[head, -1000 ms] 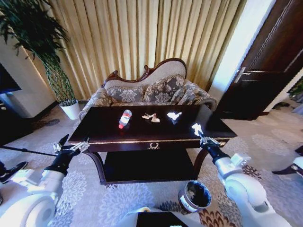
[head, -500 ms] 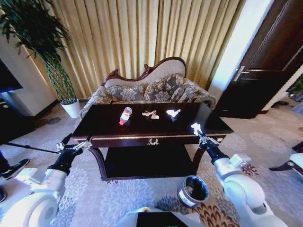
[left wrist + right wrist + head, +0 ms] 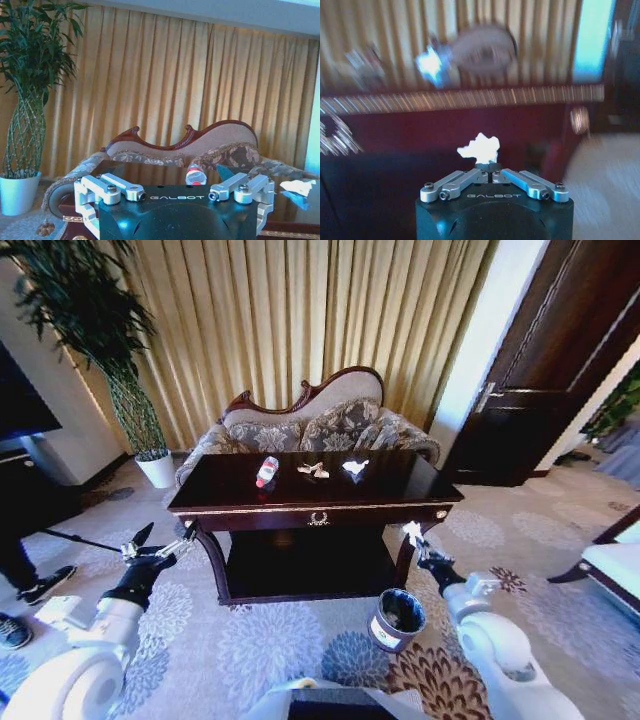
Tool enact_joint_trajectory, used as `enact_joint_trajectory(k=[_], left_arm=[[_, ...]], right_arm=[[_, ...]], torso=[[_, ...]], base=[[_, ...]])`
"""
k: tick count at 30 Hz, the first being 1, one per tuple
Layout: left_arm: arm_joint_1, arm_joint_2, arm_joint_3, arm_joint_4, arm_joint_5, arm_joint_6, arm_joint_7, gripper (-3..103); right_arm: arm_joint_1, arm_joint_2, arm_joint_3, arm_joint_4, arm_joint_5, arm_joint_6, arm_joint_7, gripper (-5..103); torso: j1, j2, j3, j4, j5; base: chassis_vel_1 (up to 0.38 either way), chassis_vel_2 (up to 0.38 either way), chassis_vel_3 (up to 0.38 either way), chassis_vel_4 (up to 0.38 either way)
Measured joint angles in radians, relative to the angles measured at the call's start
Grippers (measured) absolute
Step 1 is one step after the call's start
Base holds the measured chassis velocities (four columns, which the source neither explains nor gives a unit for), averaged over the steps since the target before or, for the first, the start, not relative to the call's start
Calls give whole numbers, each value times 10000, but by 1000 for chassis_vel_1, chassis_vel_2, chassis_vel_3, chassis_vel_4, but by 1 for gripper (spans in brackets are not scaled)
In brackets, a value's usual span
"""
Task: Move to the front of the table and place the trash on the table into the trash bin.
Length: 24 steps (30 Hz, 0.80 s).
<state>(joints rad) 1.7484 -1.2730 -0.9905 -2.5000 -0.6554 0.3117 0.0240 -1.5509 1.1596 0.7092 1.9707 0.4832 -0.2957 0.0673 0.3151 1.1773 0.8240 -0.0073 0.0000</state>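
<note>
By the table's front edge, a paper wad (image 3: 479,147) is held clenched in the right gripper (image 3: 490,167), moving toward the trash bin; left gripper (image 3: 175,192) spread, idle.

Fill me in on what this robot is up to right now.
The right gripper is shut on a crumpled white paper wad, held in front of the dark glossy table and on its way down toward the small round grey bin with a black liner on the carpet. The left gripper hangs open near the table's left corner. A clear plastic bottle with a red label, tan scraps and another white wad lie on the tabletop.
</note>
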Motion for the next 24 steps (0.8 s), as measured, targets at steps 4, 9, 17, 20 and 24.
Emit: enact_joint_trajectory(k=[4,9,17,20,24], left_arm=[[1,-29,15,0,0,-5,9,100],[43,-78,28,0,0,-23,18,100],[57,-92,192,0,72,-28,26,100],[82,-86,207,0,83,-29,26,100],[107,-93,203,0,92,-29,26,100]], right_arm=[[608,10,-166,-1852,-350,-77,16,0],[1686,25,-381,-4991,-1062,214,118,0],[3118,242,-564,-8340,-2358,767,417,0],[3273,363,-617,-8698,-2461,831,429,0],[3250,470,-651,-8712,-2449,831,418,2]], torso=[[2,-1,0,-1,2],[-12,7,-6,-5,2],[-10,6,-5,-2,2],[-8,6,-5,0,0],[-10,7,-7,-3,-1]], base=[[-38,59,40,-33],[0,0,0,0],[0,0,0,0],[0,0,0,0],[0,0,0,0]])
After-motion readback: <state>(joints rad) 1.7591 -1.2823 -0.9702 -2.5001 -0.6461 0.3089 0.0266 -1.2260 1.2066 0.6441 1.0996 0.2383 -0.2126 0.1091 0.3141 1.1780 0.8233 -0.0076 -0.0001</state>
